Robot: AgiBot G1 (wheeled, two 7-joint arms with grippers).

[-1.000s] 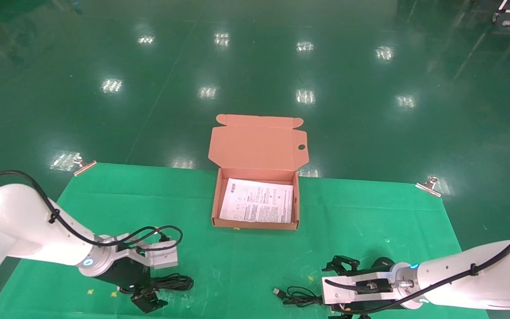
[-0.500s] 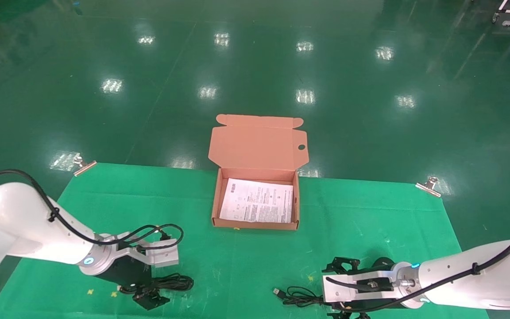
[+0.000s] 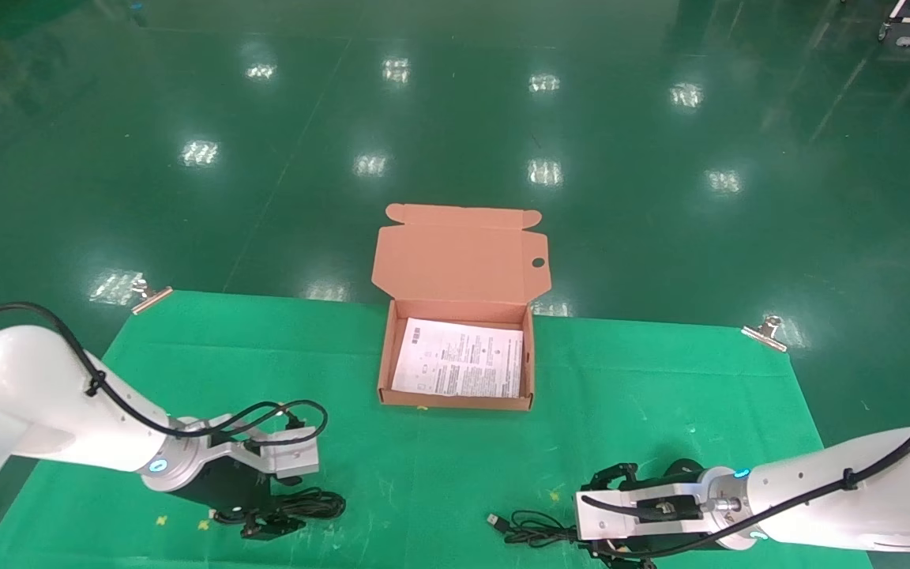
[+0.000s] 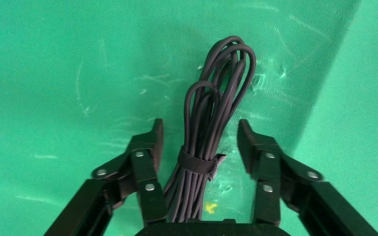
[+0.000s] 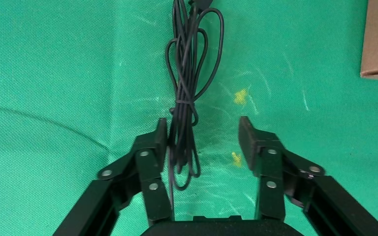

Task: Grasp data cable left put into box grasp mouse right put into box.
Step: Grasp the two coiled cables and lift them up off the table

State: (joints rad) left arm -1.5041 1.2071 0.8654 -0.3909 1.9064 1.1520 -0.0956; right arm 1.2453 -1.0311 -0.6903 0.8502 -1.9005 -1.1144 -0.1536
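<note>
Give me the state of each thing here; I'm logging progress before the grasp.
data cable: bundled, strapped, flat on the cloth, ungrasped
left gripper: open, straddling the cable
right gripper: open, low over the cord
mouse cord: loose on the cloth
box: lid up, holding only a printed sheet

The white sheet [image 3: 459,368] in the box [image 3: 455,401] carries print too small to read.

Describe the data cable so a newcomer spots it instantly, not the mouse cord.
On the green cloth table, look at the near left corner, under the open left gripper. The data cable is a thick black bundle of long loops cinched by a strap; the mouse cord on the right is thinner and looser.
</note>
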